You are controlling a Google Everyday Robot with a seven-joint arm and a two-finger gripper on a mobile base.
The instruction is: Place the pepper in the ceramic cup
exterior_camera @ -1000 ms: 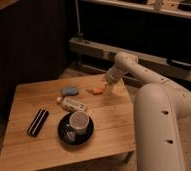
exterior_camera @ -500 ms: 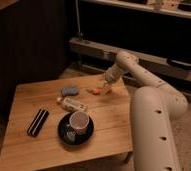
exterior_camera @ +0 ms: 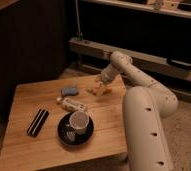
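1. Presently: the tool [exterior_camera: 99, 85], at the end of the white arm, is low over the far right part of the wooden tabletop [exterior_camera: 29, 97]. Whether it is wide, narrow or already holding something cannot be told.
2. Pepper [exterior_camera: 105, 90]: a small orange piece on the tabletop, right at the tool. Contact cannot be confirmed.
3. Ceramic cup [exterior_camera: 79, 121]: pale, upright, mouth open upward. It stands on a black saucer [exterior_camera: 64, 136] at the near middle of the tabletop, well apart from the pepper.
4. White labelled tube [exterior_camera: 74, 104]: lies flat between the pepper and the cup.
5. Blue-grey lump [exterior_camera: 69, 91]: just behind the tube, to the left of the tool.
6. Black oblong item [exterior_camera: 37, 122]: lies near the left edge, clear of the work.
7. Step in hand, as judged: securing the pepper. The task is at its early stage, with nothing yet in the cup.
8. Next move, as judged: a firm hold on the pepper and a lift high enough to pass over the tube. Then comes travel toward the near side until the tool is over the cup mouth, and release there. The pepper is small and the cup narrow, so alignment over the rim matters.
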